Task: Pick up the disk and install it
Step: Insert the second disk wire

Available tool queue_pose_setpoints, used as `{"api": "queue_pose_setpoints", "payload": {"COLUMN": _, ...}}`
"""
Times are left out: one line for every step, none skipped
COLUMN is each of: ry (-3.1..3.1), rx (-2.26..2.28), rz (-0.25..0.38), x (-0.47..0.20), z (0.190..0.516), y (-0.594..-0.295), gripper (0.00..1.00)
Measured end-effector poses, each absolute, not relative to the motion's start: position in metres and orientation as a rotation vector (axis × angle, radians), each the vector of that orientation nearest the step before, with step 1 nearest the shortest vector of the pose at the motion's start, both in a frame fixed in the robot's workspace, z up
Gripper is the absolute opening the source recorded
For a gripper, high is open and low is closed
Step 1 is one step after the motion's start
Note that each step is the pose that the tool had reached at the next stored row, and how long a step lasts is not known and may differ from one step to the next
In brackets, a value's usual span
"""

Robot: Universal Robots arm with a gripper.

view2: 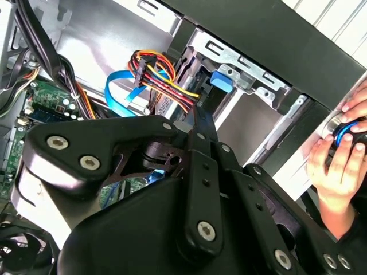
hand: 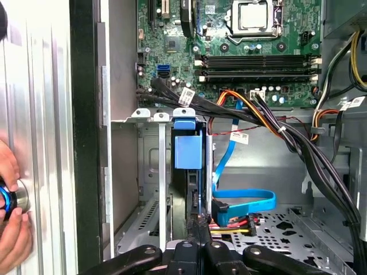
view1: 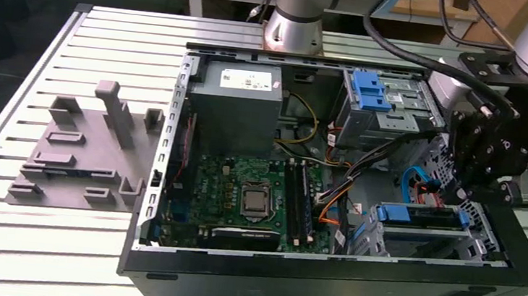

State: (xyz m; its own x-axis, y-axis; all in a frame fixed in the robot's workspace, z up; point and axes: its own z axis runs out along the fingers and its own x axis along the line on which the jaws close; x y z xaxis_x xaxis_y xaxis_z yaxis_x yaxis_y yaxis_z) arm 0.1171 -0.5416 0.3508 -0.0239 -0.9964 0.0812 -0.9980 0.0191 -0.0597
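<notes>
Exterior view shows us the open computer case mid-frame, the disk seated in its lower-right bay, our gripper just above. The jaws stand shut. We judge the disk stiff, moderately heavy, fragile; grip the blue carrier edges.

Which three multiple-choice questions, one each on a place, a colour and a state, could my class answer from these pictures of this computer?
1. Where is the disk?
A on a chair
B in the drive cage inside the case
C in a cardboard box

2. What colour is the flat cable beside the cage?
A blue
B green
C white

3. How is the computer case?
A closed
B open, side panel off
C wrapped in foil

Answers:
1. B: its blue carrier sits in the cage.
2. A: a blue ribbon loops there.
3. B: the motherboard lies exposed.
</notes>
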Motion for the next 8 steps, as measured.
{"api": "queue_pose_setpoints", "payload": {"ry": -2.231, "rx": 2.183, "rz": 0.156, "x": 0.1171, "z": 0.3523, "y": -0.5416, "gripper": 0.11}}
{"api": "queue_pose_setpoints", "payload": {"ry": -2.231, "rx": 2.183, "rz": 0.156, "x": 0.1171, "z": 0.3538, "y": -0.5416, "gripper": 0.11}}
{"api": "queue_pose_setpoints", "payload": {"ry": -2.231, "rx": 2.183, "rz": 0.155, "x": 0.1171, "z": 0.3553, "y": -0.5416, "gripper": 0.11}}
{"api": "queue_pose_setpoints", "payload": {"ry": -2.231, "rx": 2.183, "rz": 0.155, "x": 0.1171, "z": 0.3563, "y": -0.5416, "gripper": 0.11}}
{"api": "queue_pose_setpoints", "payload": {"ry": -2.231, "rx": 2.183, "rz": 0.155, "x": 0.117, "z": 0.3568, "y": -0.5416, "gripper": 0.11}}
{"api": "queue_pose_setpoints", "payload": {"ry": -2.231, "rx": 2.183, "rz": 0.154, "x": 0.117, "z": 0.3573, "y": -0.5416, "gripper": 0.11}}
{"api": "queue_pose_setpoints", "payload": {"ry": -2.23, "rx": 2.183, "rz": 0.154, "x": 0.117, "z": 0.358, "y": -0.5416, "gripper": 0.11}}
{"api": "queue_pose_setpoints", "payload": {"ry": -2.23, "rx": 2.183, "rz": 0.153, "x": 0.1169, "z": 0.3585, "y": -0.5416, "gripper": 0.11}}
